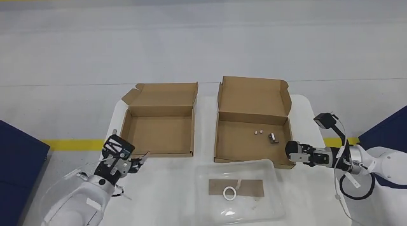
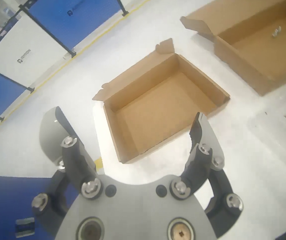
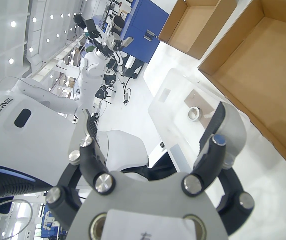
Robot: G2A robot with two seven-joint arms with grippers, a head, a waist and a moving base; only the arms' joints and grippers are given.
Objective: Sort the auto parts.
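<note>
Two open cardboard boxes stand side by side. The left box holds nothing. The right box holds a few small metal parts. In front of them, a clear plastic bin contains a white ring on a cardboard strip. My left gripper hangs open off the left box's near left corner. My right gripper is open beside the right box's near right corner, holding nothing.
The white table has bare room in front of the left box. Both box lids stand open toward the far side. A blue cabinet stands to the left of the table, another to its right.
</note>
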